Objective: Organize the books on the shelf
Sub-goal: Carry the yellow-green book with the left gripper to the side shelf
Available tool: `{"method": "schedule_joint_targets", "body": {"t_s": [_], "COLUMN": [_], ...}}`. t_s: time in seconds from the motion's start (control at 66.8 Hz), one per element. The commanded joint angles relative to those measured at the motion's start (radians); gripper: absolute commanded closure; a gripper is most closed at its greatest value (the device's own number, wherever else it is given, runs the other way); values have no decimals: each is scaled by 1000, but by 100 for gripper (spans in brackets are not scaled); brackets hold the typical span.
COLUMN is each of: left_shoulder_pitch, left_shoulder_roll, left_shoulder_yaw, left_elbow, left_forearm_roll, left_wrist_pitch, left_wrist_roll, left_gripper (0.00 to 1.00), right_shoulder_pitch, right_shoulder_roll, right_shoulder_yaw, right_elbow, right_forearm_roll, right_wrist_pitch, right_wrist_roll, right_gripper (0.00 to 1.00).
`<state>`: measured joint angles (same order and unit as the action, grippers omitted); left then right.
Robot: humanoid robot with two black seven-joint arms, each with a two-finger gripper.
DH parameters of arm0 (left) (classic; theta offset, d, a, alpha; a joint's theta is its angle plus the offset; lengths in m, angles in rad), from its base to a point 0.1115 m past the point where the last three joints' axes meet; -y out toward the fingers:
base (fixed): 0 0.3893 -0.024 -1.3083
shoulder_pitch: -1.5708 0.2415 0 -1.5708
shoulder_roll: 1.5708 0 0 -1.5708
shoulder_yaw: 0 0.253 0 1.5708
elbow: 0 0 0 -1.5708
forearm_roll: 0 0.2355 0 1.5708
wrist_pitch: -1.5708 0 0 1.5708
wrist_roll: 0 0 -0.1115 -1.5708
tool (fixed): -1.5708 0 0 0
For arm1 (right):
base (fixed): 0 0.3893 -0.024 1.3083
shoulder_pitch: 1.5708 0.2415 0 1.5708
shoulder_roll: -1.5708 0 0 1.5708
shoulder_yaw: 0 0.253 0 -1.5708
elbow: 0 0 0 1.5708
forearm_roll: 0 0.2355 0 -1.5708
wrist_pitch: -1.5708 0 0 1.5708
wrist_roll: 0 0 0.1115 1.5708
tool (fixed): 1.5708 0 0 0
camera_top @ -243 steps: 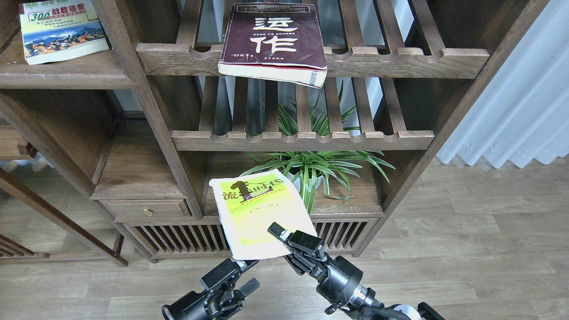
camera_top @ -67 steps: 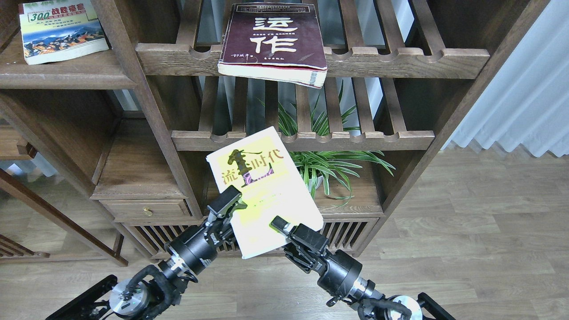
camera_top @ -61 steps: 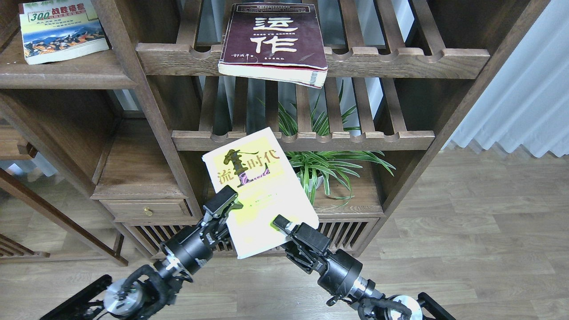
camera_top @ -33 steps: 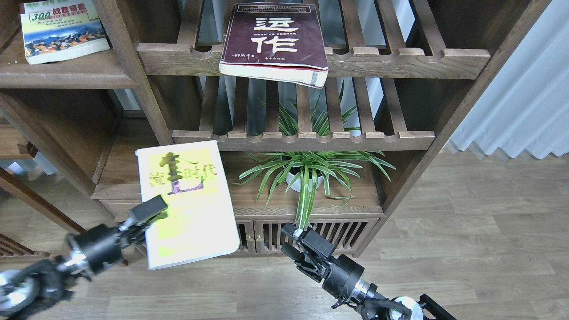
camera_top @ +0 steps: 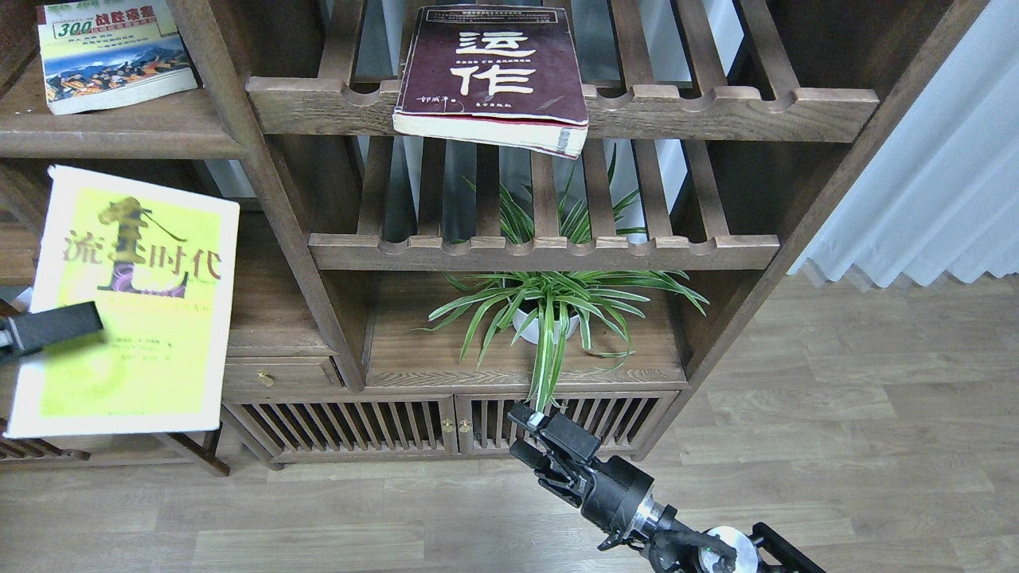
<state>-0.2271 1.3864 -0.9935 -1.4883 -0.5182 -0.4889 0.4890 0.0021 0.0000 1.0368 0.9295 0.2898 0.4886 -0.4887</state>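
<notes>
The yellow-green book [camera_top: 135,318] is held in the air at the far left, cover facing me, in front of the lower left compartment. My left gripper [camera_top: 80,322] comes in from the left edge and is shut on the book's left side; one finger lies on the cover. My right gripper [camera_top: 525,434] is open and empty, low in the middle, in front of the cabinet doors. The maroon book [camera_top: 489,72] lies flat on the upper slatted rack and overhangs its front rail. The green "300" book [camera_top: 111,52] lies on the solid shelf [camera_top: 135,131] at the upper left.
A spider plant in a white pot [camera_top: 549,306] stands in the lower middle compartment under two slatted racks [camera_top: 541,251]. A drawer with a brass knob [camera_top: 267,379] and slatted cabinet doors [camera_top: 350,426] are below. A pale curtain [camera_top: 931,175] hangs at the right.
The yellow-green book passed from my right gripper to my left one. The left arm carried it left and upward. The right gripper let go and drew back a little.
</notes>
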Motion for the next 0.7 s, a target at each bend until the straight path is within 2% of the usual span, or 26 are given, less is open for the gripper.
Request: {"method": "schedule_joint_targets", "body": {"t_s": [0.0, 0.075, 0.299, 0.494, 0.569, 0.688], "left_shoulder_pitch": [-18, -38, -221, -324, -431, -524], "left_shoulder_roll": [89, 126, 256, 255, 250, 200], "left_shoulder_yaw": [-74, -105, -102, -34, 45, 122], "left_elbow": [-6, -6, 39, 109, 163, 236], "left_forearm_roll": [0, 0, 0, 1, 9, 41], "left_wrist_pitch": [0, 0, 0, 0, 0, 0], "left_wrist_roll": [0, 0, 0, 0, 0, 0], "left_gripper": [97, 97, 97, 97, 97, 97], "right_shoulder_pitch": [10, 13, 33, 33, 33, 33], "right_shoulder_roll": [0, 0, 0, 0, 0, 0], "right_shoulder_yaw": [0, 0, 5, 5, 5, 5], "right_elbow": [-5, -12, -28, -29, -31, -29], "right_forearm_roll": [0, 0, 0, 2, 0, 2], "right_wrist_pitch": [0, 0, 0, 0, 0, 0], "right_wrist_roll": [0, 0, 0, 0, 0, 0], "right_gripper": [0, 0, 0, 0, 0, 0]}}
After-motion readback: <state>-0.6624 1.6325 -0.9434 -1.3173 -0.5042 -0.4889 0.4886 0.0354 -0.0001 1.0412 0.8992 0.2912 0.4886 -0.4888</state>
